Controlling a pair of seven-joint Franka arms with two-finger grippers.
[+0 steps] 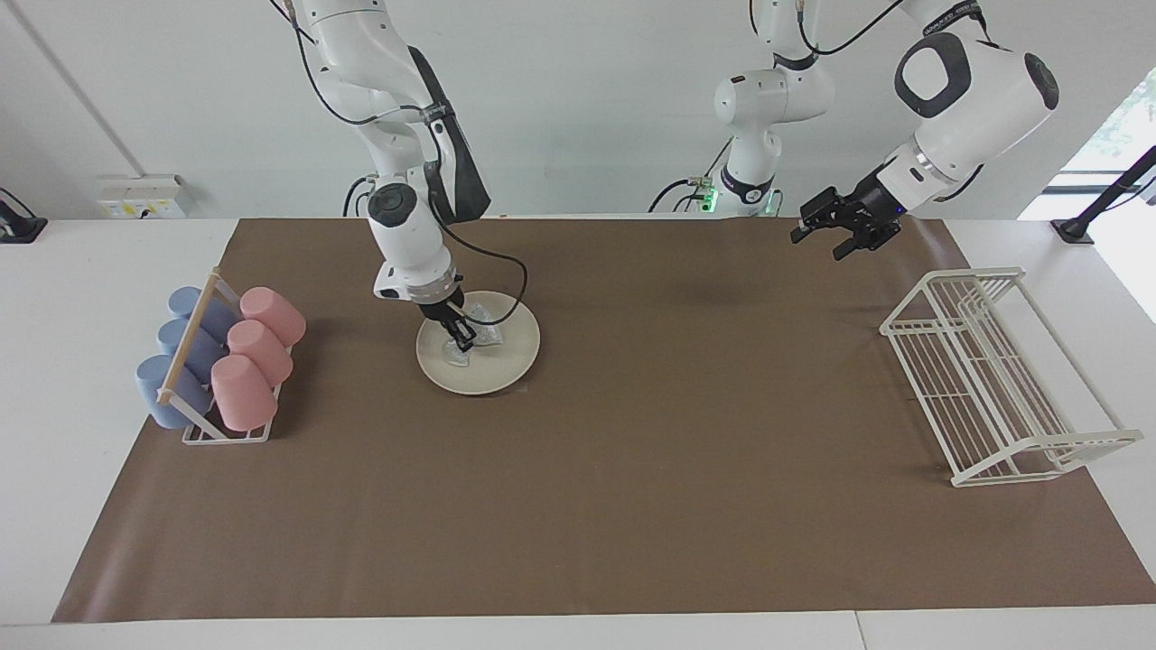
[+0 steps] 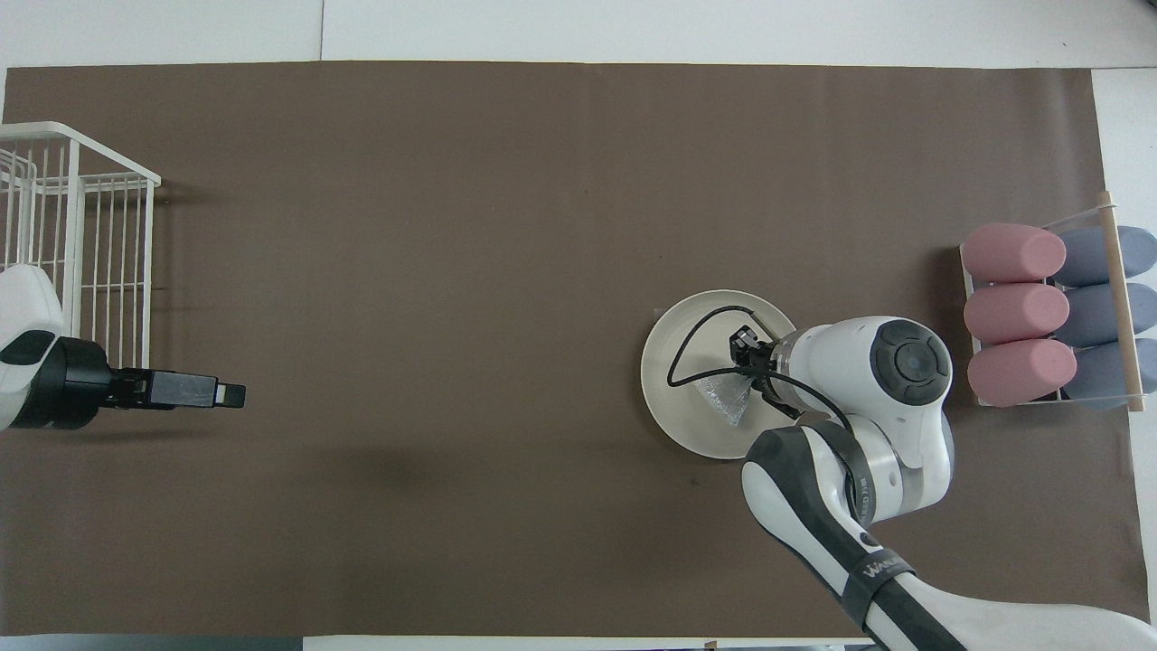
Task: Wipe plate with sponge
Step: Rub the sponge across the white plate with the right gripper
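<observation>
While clamping the sponge, the right hand presses the plate.

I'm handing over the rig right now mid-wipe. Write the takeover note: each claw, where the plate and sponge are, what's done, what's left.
Right claw: shut on the sponge, pressing it on the plate.
Left claw: open, empty, waiting in the air over the mat near the white wire rack.
Plate: flat on the mat, beside the cup rack.
Done: sponge grasped and on the plate.
Left: finish wiping the plate's surface, then release the sponge.
</observation>
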